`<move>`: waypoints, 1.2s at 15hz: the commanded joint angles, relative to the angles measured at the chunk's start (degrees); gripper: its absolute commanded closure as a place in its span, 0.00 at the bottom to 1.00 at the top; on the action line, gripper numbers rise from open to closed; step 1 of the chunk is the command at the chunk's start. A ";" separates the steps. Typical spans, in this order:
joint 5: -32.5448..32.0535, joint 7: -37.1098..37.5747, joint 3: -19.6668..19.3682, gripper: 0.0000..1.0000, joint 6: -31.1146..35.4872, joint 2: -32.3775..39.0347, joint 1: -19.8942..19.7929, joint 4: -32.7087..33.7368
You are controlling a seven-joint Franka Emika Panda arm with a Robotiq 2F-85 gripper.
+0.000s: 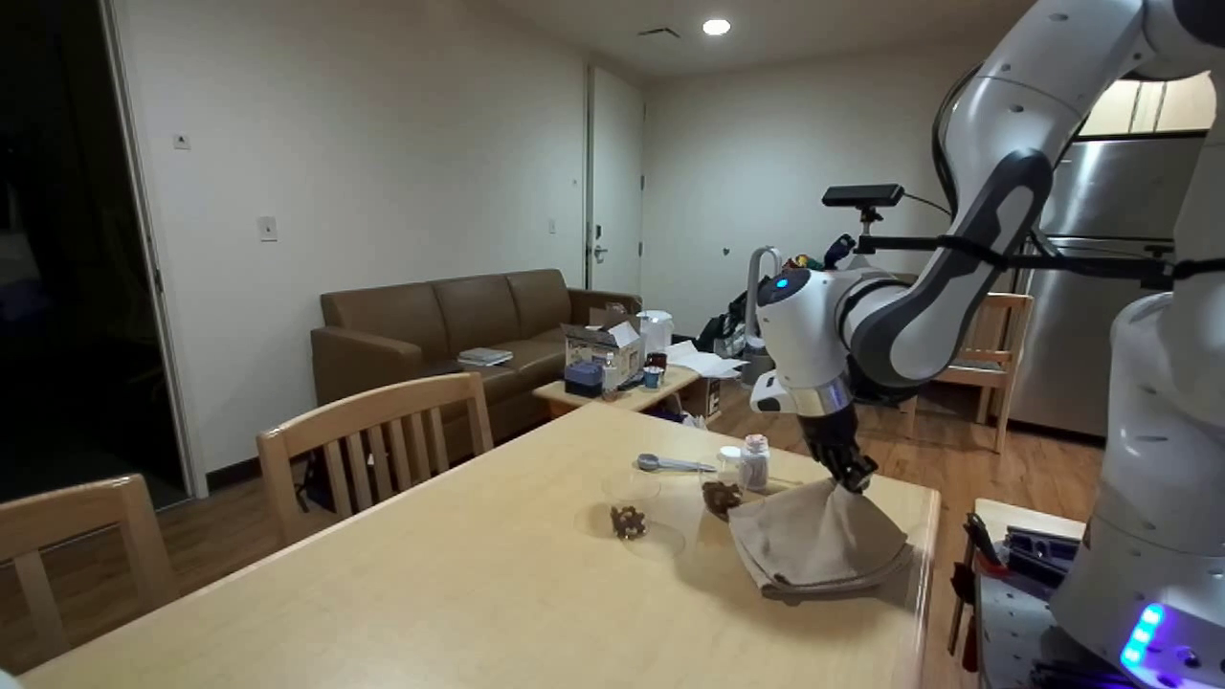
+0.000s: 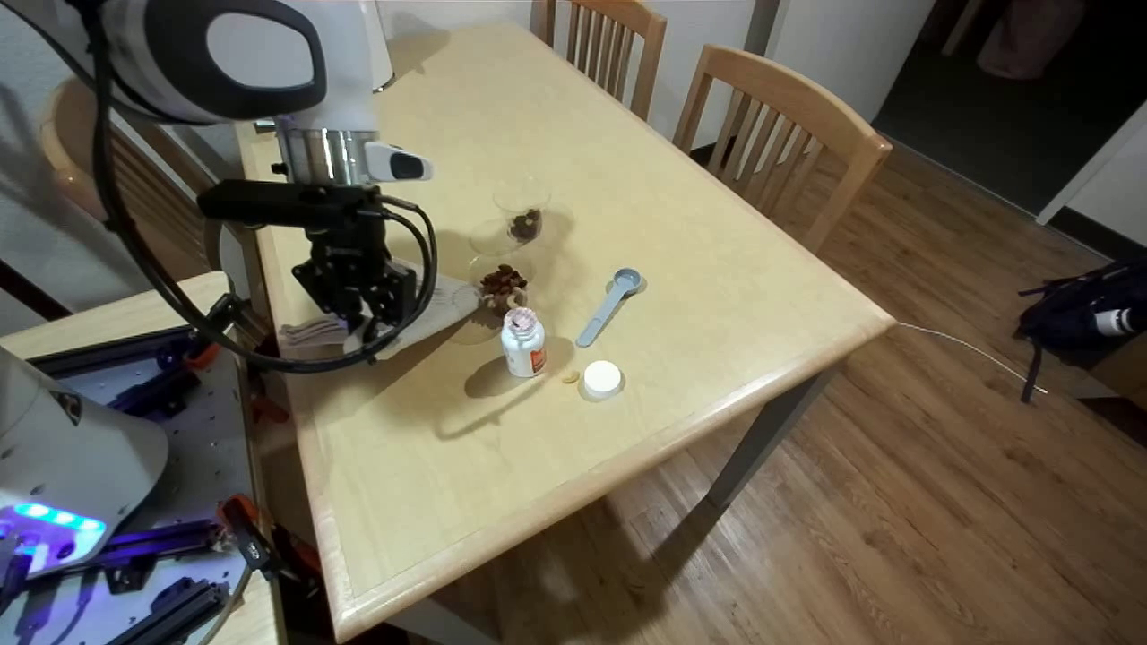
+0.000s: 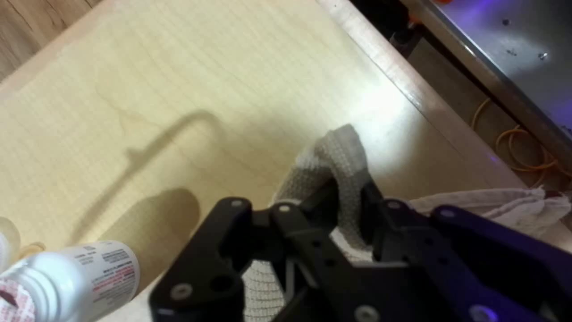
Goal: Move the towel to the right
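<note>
The beige towel (image 1: 818, 545) lies at the table's edge near the robot base in an exterior view. Its middle is drawn up to a peak under my gripper (image 1: 852, 476). In an exterior view my black gripper (image 2: 363, 327) partly hides the towel (image 2: 439, 312). In the wrist view my gripper (image 3: 351, 201) is shut on a fold of the towel (image 3: 342, 147), which stands up between the two fingers. More of the towel spreads below and to the right of the fingers there. The lower part still seems to rest on the table.
A white open bottle (image 2: 524, 348), a white lid (image 2: 602, 380) and a grey scoop (image 2: 612, 307) stand near the towel. Clear containers with brown pieces (image 2: 504, 285) (image 1: 629, 522) sit close beside it. The bottle also shows in the wrist view (image 3: 103, 273). Wooden chairs (image 1: 378, 445) line the table (image 1: 431, 574).
</note>
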 commanded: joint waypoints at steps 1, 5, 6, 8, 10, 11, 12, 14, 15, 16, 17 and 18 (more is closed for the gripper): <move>-3.42 2.77 0.03 0.96 -2.90 -2.26 -1.30 -0.04; -5.84 3.96 -0.21 0.96 -4.38 -3.04 -1.88 -0.01; -6.69 4.44 -0.40 0.96 -4.78 -3.32 -2.07 -0.09; -8.81 5.76 -0.70 0.96 -5.73 -3.79 -2.57 -0.27; -10.90 7.54 -0.91 0.96 -7.29 -3.79 -2.97 0.02; -11.94 8.67 -0.87 0.96 -8.33 -3.69 -3.11 0.31; -12.51 9.24 -0.98 0.96 -9.03 -3.78 -3.22 0.30; -14.02 10.71 -1.19 0.96 -10.67 -3.87 -3.44 0.30; -14.38 11.14 -1.27 0.96 -11.32 -3.89 -3.53 0.26; -14.97 11.88 -1.23 0.96 -12.25 -3.77 -3.60 0.37; -15.27 12.18 -1.34 0.96 -12.74 -3.69 -3.61 0.39; -15.50 12.59 -1.38 0.96 -13.37 -3.67 -3.56 0.41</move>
